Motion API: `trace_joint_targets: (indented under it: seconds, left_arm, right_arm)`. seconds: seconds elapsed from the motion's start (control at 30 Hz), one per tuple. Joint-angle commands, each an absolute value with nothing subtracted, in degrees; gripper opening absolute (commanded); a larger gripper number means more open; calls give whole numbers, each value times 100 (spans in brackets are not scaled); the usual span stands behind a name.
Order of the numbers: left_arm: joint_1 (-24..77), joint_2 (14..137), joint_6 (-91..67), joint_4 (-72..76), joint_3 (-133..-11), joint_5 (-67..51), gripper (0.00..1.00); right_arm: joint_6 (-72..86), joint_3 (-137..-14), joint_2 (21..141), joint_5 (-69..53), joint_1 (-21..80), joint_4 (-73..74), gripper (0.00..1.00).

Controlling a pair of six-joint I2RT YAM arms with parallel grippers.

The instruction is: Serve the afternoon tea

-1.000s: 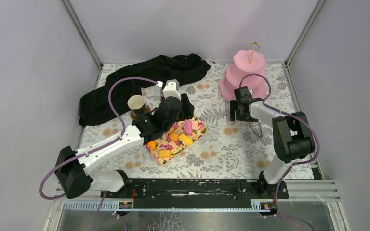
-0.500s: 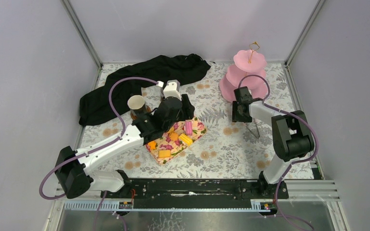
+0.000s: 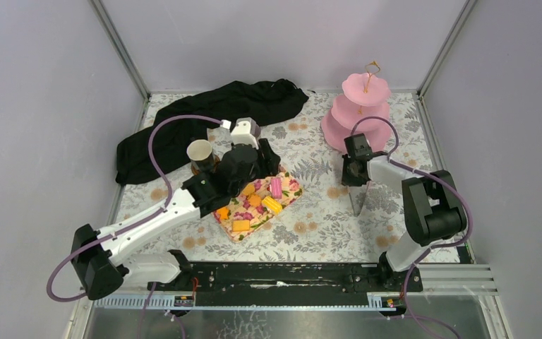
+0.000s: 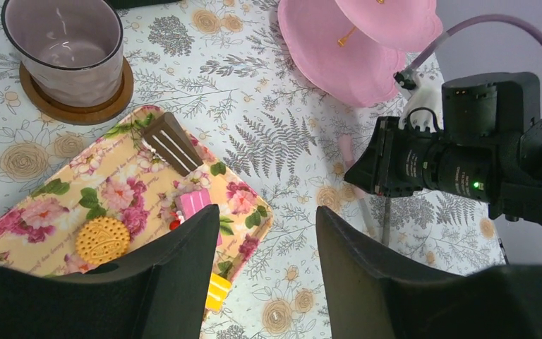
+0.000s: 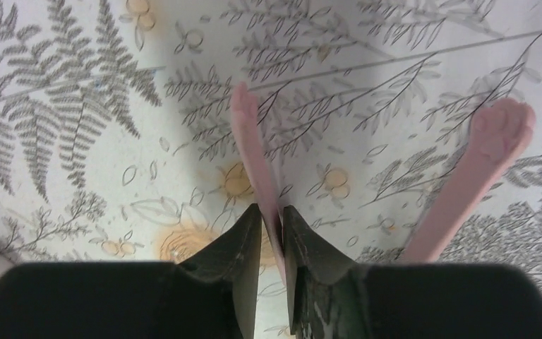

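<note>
Small orange, yellow and pink toy cakes (image 3: 272, 196) lie on a floral napkin (image 3: 293, 189). The left wrist view adds a brown cake (image 4: 173, 145) and a round biscuit (image 4: 102, 240). A mauve-grey mug (image 4: 63, 49) stands on a wooden coaster beyond the napkin. A cream-lined dark mug (image 3: 199, 152) stands left of my left arm. My left gripper (image 3: 268, 161) (image 4: 268, 212) hangs open over the napkin's right edge, holding nothing. My right gripper (image 3: 351, 173) (image 5: 272, 208) is shut on one thin arm of a pink tongs-like utensil (image 5: 250, 141). Its other arm (image 5: 483, 169) angles off to the right.
A pink three-tier stand (image 3: 360, 106) (image 4: 339, 49) stands at the back right, just behind the right gripper. A black cloth (image 3: 212, 116) lies along the back left. Metal frame rails edge the flowered tablecloth (image 3: 310, 226).
My right gripper has shut on the utensil's arm, and the utensil has swung left. My left arm has shifted slightly left; its gripper is still open.
</note>
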State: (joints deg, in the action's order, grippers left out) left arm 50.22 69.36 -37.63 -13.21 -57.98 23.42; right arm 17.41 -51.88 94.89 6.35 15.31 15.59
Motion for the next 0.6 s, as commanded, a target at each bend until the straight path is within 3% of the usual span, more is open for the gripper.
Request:
trace_joint_targets:
  seconds: [0.0, 0.17, 0.57]
  left_arm:
    - [5059, 6629, -3725, -1403, -5676, 2433, 60]
    - [5062, 6400, -3741, -1573, -5571, 2476, 61]
    - [5058, 6095, -3685, -1740, -5368, 2613, 61]
  right_arm:
    - [2079, -5069, 9103, 448, 1867, 1683, 22]
    - [2218, -5161, 9016, 665, 2536, 1755, 18]
    - [2011, -5503, 9469, 970, 3648, 1776, 21]
